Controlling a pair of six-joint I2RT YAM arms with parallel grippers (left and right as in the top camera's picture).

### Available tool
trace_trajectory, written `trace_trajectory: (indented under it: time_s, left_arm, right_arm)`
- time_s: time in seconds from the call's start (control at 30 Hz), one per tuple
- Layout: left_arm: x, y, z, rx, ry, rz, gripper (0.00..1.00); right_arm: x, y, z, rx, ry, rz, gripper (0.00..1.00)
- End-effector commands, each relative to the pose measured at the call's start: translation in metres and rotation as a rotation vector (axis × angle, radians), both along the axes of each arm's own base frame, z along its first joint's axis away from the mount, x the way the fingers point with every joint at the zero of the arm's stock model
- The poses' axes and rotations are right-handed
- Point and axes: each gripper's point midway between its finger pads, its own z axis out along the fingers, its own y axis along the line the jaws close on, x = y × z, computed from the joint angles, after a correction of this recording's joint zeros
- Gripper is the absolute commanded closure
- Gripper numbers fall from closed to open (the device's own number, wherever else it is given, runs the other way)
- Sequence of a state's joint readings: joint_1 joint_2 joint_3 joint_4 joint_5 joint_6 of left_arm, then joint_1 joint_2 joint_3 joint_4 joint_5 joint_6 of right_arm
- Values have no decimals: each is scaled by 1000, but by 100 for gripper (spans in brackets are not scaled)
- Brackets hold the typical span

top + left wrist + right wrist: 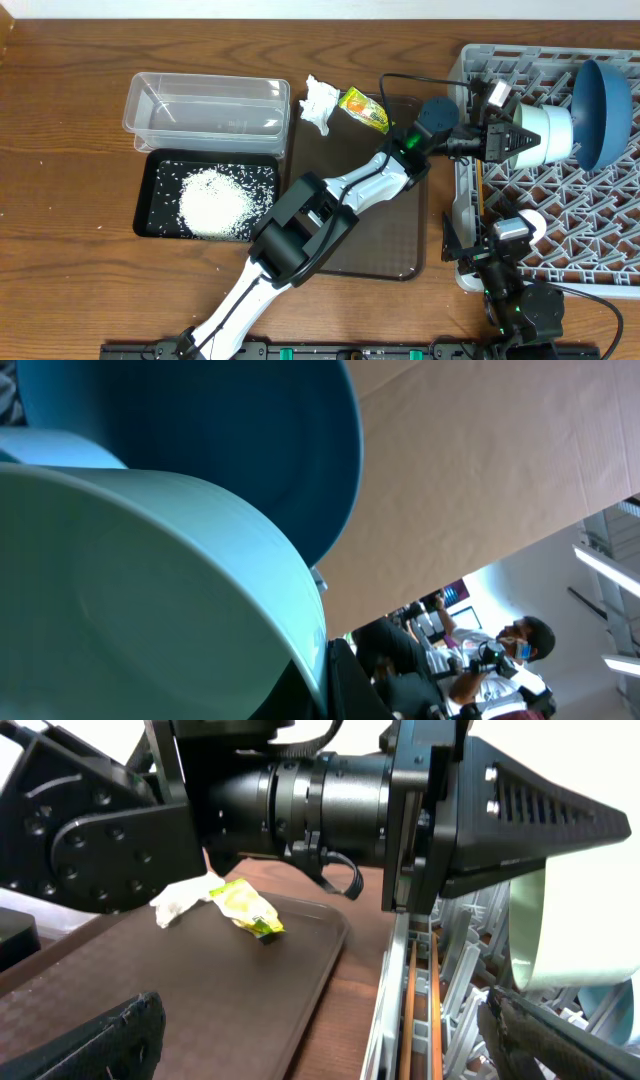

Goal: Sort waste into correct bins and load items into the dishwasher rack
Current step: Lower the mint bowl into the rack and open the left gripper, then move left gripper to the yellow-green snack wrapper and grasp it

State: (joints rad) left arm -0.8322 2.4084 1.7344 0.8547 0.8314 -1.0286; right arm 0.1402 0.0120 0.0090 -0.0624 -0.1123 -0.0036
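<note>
My left gripper reaches over the grey dishwasher rack and is shut on the rim of the pale-green bowl, held on its side. In the left wrist view the rim sits between the fingers, with the pale-green bowl in front of the dark-blue bowl. The dark-blue bowl stands on edge in the rack. My right gripper is open and empty over the rack's left edge. Wooden chopsticks lie in the rack. The tissue and the snack wrapper lie on the brown tray's far end.
The clear tub stands at the back left. The black tray in front of it holds a heap of rice. The brown serving tray lies between the bins and the rack, under the left arm.
</note>
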Motion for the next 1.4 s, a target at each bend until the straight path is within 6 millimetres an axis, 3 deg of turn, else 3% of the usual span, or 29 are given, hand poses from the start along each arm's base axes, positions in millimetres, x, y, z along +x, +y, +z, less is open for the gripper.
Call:
trace_trajectory:
  time_s: [0.0,0.13,0.3,0.53,0.8,0.93,1.17,1.37]
  left_arm:
    - [-1,-1,9,-19,-12,-23,92]
    - [7,4,8,-11,10,-9,71]
    - [25,19,7,-8,33,2,54]
    - [57,56,6,2,92,-4,23]
    - [94,106,7,12,142,-1,15]
    - [95,120,13,14,128,-31,14]
    - [91,139,43,0,63,-71,8]
    - [106,180,75,-1,29,-36,8]
  right_arm:
    - [1,-4,0,18,2,-16,1]
    - [1,-4,0,18,2,-16,1]
    - [1,-4,0,18,2,-16,1]
    - [1,-4,0,18,2,-16,1]
    - [1,-4,0,18,2,-16,1]
    - [1,-4,0,18,2,-16,1]
    - [1,-4,0,18,2,-16,1]
    - [1,-4,0,18,2,-16,1]
